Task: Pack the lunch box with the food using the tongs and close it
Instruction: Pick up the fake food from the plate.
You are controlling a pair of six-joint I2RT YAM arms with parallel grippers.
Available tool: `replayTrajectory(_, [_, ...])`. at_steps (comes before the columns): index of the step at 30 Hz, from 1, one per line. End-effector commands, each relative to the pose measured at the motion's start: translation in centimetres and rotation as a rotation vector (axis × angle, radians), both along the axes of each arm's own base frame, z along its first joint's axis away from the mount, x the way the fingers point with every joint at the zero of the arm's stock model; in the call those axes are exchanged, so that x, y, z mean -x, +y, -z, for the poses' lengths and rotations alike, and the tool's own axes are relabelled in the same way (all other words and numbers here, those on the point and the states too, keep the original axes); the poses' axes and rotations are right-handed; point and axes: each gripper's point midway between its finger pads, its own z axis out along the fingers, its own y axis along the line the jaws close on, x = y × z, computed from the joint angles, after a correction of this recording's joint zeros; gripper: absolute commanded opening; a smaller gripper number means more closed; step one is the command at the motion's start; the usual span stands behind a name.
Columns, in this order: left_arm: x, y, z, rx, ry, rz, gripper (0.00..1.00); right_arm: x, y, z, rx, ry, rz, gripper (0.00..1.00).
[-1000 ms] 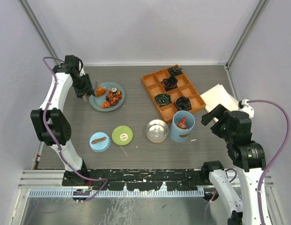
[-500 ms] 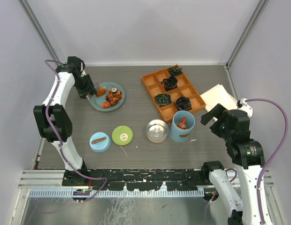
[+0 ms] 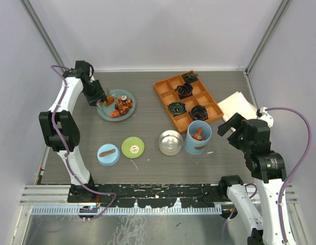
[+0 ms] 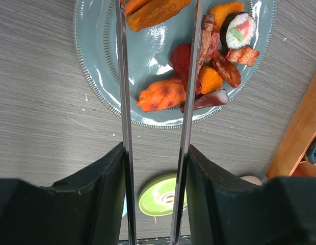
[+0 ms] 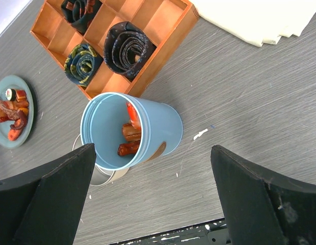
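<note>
So the left gripper (image 4: pixel 155 153) is clamped on the tongs (image 4: pixel 123 102), one black finger pressed against the outside of each metal arm, out over the teal plate (image 4: pixel 97 76) at the far left of the table (image 3: pixel 148 122). The two arms stand apart and run nearly parallel, but they go straight off the top of the wrist view. The tips are cut off, so I honestly can't tell if they've got a piece pinched, and from the top camera it's way too small to make out. An orange wedge (image 4: pixel 158 13) sits between the arms right at that top edge. The food (image 4: pixel 160 94) is piled on the plate: orange, red and dark brown chunks plus one little sushi-looking roll (image 4: pixel 239 30). The green lid (image 4: pixel 158 194) peeks out between the fingers, half covered. In the top view it lies flat beside the blue lid (image 3: pixel 108 154), near the front. The steel tin (image 3: pixel 170 142) sits just beside the light-blue cylinder (image 5: pixel 158 127), maybe touching, can't tell. Both are uncovered, and the cylinder has a few red-brown bits inside. In the right wrist view the tin is mostly hidden behind the cylinder. The right gripper (image 5: pixel 153 153) hangs with its jaws spread wide, gripping nothing, near the cylinder. The orange tray (image 5: pixel 163 30) of black coils (image 5: pixel 127 46) is just behind the cylinder, partly cropped.
</note>
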Motion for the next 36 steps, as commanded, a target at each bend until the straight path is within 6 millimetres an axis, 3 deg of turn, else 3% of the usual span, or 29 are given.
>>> replayTrajectory(1, [-1.5, -0.4, -1.6, 0.006, -0.063, 0.005, 0.46, -0.8, -0.2, -1.1, 0.011, -0.053, 0.004, 1.00])
replayTrajectory(13, [-0.1, -0.4, 0.2, -0.077, 0.026, 0.031, 0.43, -0.7, -0.2, -1.1, 0.007, -0.055, 0.004, 1.00])
replayTrajectory(26, [0.8, -0.9, -1.9, -0.109, -0.001, 0.070, 0.44, -0.6, -0.1, -1.1, 0.005, -0.060, 0.002, 1.00])
replayTrajectory(36, [0.9, -1.1, -0.6, -0.108, 0.069, 0.102, 0.44, -0.6, -0.2, -1.0, 0.007, -0.058, 0.005, 1.00])
